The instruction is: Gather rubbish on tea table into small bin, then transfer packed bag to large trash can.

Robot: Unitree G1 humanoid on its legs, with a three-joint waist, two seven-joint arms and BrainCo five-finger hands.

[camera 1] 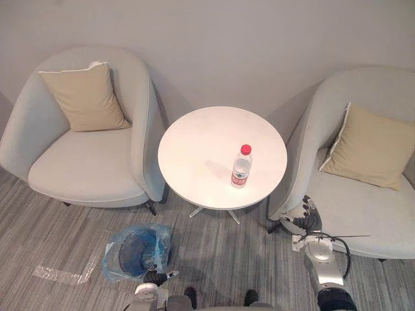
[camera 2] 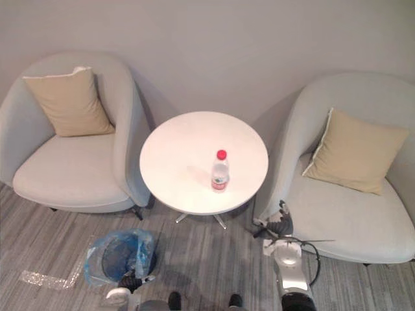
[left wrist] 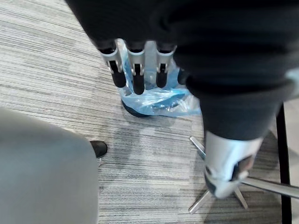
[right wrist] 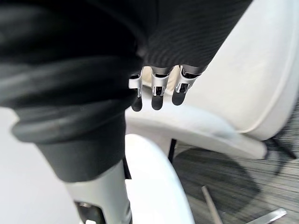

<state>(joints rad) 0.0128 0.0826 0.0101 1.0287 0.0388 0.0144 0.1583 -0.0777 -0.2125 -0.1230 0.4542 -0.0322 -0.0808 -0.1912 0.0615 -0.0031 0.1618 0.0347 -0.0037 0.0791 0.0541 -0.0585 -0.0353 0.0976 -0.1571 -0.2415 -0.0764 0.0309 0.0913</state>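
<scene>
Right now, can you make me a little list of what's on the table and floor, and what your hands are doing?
Table: round white tea table
On it: clear plastic bottle, red cap, upright
Floor: small blue-bagged dark bin
Left: left hand, fingers open, empty, near bin
Right: right hand, fingers open, empty, by grey armchair

A lounge corner: grey armchairs (camera 1: 91, 165) with tan cushions (camera 1: 87, 97) flank a round white tea table (camera 1: 201, 142) on striped carpet (camera 1: 58, 233)

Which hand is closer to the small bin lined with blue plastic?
Left. The left hand sits right beside the bin; the right hand is by the right-side grey armchair.
</scene>
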